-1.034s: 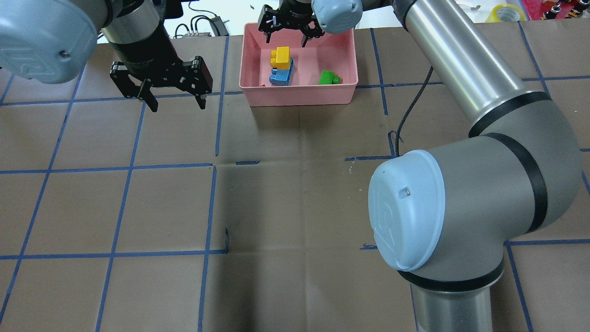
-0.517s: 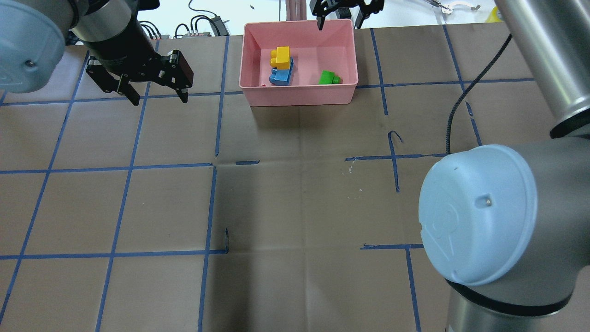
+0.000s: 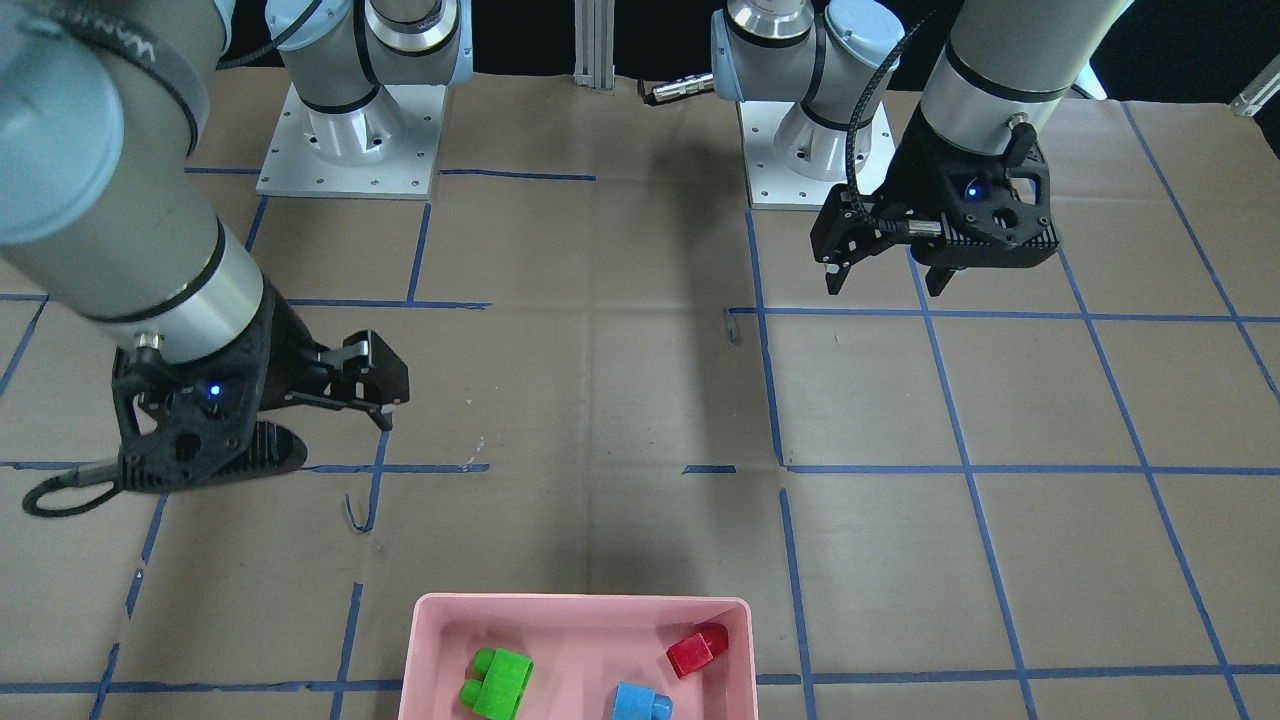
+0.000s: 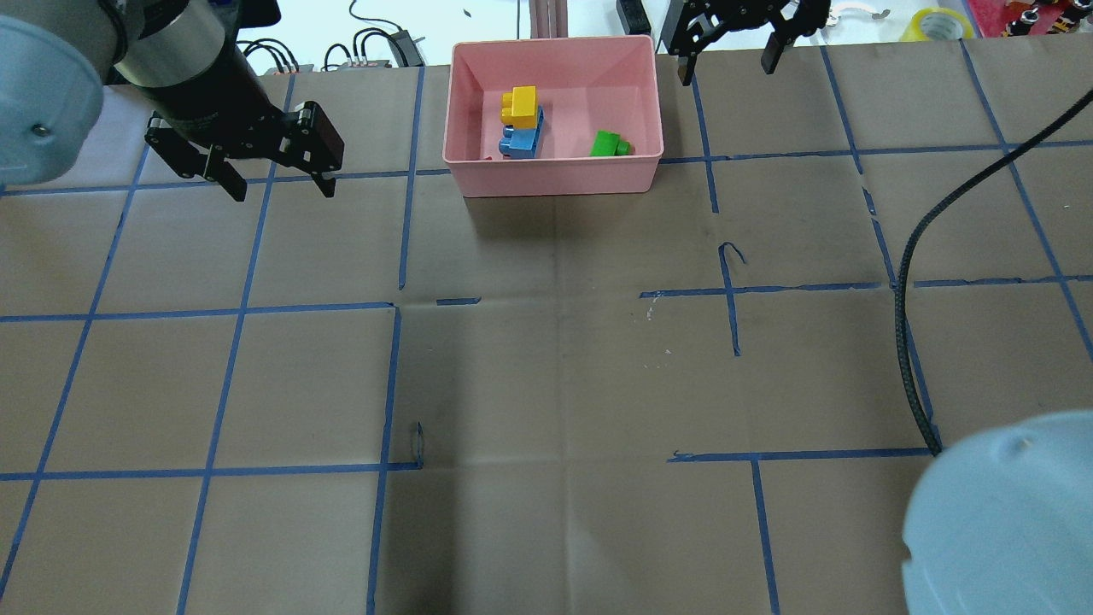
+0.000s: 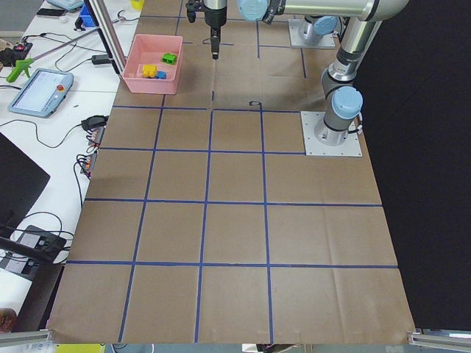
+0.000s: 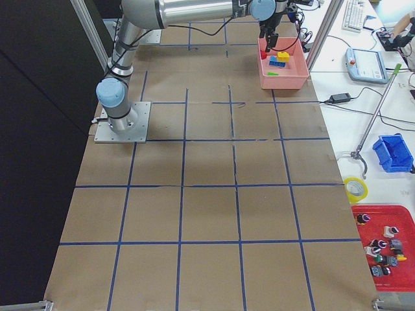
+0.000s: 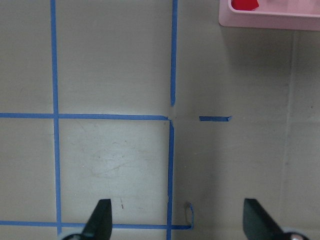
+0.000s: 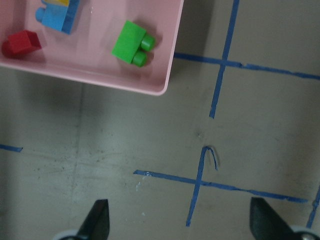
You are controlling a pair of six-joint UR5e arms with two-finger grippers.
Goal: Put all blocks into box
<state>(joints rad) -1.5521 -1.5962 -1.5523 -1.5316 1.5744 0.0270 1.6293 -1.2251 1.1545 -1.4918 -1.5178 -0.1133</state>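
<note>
1. A shallow pink box [image 4: 555,175] sits at the far edge of a brown paper-covered desk [image 4: 546,384] marked with blue tape lines.
2. All four blocks lie inside the box. The yellow block [image 4: 520,106] touches the light blue block [image 4: 521,142] and seems to rest partly on it. The green block [image 4: 609,143] lies apart from them, toward the right side. The red block [image 3: 697,650] sits in a corner, nearly hidden from above by the box's near wall.
3. The left tool [image 4: 282,184] hangs above the desk, well apart from the box on its left. Its fingers are spread wide with nothing between them.
4. The right tool [image 4: 726,68] hangs raised off to the box's right side, also spread wide and empty.
5. With every block inside, the task appears finished.
6. The tools probably stand off to the sides, empty, because nothing remains to carry. Staying clear also avoids knocking the box's thin rim.
</note>
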